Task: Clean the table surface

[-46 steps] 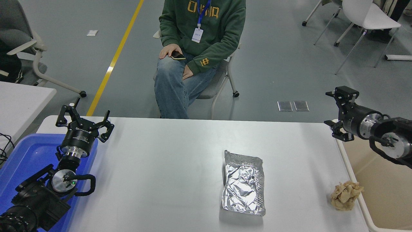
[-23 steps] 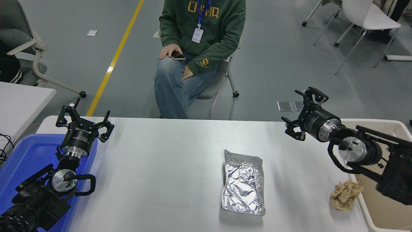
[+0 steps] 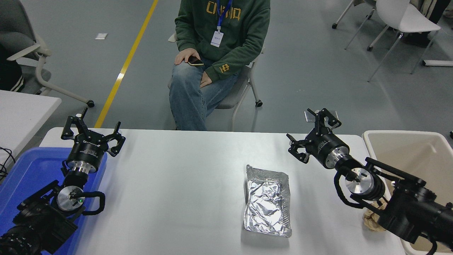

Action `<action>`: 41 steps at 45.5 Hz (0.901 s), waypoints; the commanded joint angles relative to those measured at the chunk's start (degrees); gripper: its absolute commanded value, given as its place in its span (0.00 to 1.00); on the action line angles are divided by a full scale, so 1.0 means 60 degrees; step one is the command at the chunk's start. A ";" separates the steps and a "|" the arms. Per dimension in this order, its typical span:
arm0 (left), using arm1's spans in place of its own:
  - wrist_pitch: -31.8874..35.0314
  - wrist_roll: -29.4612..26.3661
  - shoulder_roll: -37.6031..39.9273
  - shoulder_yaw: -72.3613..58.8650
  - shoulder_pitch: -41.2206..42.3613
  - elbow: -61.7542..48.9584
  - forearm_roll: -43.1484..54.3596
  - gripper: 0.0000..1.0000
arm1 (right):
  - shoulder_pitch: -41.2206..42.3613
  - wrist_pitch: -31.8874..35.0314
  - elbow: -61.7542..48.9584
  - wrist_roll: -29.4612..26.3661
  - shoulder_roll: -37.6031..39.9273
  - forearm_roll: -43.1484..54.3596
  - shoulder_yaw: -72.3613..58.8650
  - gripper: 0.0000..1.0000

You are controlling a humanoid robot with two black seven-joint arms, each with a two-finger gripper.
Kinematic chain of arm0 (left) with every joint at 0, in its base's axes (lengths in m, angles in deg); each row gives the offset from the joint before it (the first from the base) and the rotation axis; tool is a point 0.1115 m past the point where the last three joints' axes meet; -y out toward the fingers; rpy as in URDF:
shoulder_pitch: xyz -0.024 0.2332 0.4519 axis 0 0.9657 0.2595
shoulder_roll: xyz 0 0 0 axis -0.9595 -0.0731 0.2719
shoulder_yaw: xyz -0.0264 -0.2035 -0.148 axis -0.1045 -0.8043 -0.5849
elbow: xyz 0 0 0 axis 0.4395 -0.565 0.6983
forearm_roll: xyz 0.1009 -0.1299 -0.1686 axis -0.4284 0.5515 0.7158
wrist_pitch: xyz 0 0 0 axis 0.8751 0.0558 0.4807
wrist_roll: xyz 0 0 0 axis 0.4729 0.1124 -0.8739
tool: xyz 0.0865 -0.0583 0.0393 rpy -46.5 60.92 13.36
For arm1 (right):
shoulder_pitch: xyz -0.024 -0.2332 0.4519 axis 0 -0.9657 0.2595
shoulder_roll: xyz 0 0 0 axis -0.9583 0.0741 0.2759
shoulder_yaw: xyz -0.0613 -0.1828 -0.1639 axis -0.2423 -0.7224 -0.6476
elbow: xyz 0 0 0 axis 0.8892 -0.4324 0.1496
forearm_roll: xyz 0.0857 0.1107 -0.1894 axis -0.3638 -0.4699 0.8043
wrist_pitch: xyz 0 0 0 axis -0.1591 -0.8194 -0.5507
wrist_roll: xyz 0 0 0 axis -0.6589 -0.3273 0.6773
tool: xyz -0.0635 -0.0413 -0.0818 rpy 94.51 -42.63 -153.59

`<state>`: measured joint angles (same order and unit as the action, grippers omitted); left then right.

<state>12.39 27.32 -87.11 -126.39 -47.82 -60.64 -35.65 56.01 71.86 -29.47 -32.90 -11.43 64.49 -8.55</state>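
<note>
The white table surface (image 3: 184,184) fills the lower picture. A crumpled silver foil packet (image 3: 268,200) lies on it right of centre. A crumpled tan paper ball (image 3: 370,219) lies near the right edge, mostly hidden behind my right arm. My right gripper (image 3: 311,136) is open and empty, above the far part of the table, behind and to the right of the foil. My left gripper (image 3: 92,132) is open and empty, parked at the lower left over the tray's far end.
A blue plastic tray (image 3: 32,170) sits at the left edge under my left arm. A beige bin (image 3: 412,156) stands off the table's right edge. A person in a green hoodie (image 3: 221,42) sits at the far side. A smaller white table (image 3: 21,109) is at far left.
My right arm has swung in from the right edge toward the table's middle, now covering most of the paper ball. The left arm, foil and person have not moved.
</note>
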 commanded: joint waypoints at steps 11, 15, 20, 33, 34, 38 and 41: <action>0.0000 0.0000 0.0000 0.0000 -0.0014 0.0012 0.0013 1.00 | -0.0284 0.0559 -0.0525 0.0039 -0.0318 0.0204 0.0233 1.00; 0.0000 0.0000 0.0000 0.0000 0.0001 -0.0003 -0.0001 1.00 | -0.0298 0.0559 -0.0525 0.0039 -0.0318 0.0204 0.0233 1.00; 0.0000 -0.0014 0.0000 0.0000 0.0001 -0.0003 -0.0001 1.00 | -0.0298 0.0559 -0.0525 0.0039 -0.0289 0.0204 0.0218 1.00; 0.0000 -0.0014 0.0000 0.0000 0.0001 -0.0003 -0.0001 1.00 | -0.0269 0.0559 -0.0408 0.0039 0.0120 0.0671 0.0160 1.00; 0.0000 0.0000 0.0000 0.0000 0.0001 -0.0003 -0.0001 1.00 | -0.0255 0.0559 -0.0393 0.0039 0.0165 0.0803 0.0160 1.00; 0.0000 0.0000 0.0000 0.0000 0.0001 -0.0003 -0.0001 1.00 | -0.0167 0.0544 -0.0364 0.0024 0.0326 0.1535 0.0116 1.00; 0.0000 0.0000 0.0000 0.0000 0.0001 -0.0003 -0.0001 1.00 | -0.0123 0.0515 -0.0334 0.0024 0.0443 0.2062 0.0086 1.00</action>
<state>12.39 27.29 -87.11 -126.39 -47.83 -60.65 -35.65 54.53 75.16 -32.05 -32.67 -11.07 69.21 -7.55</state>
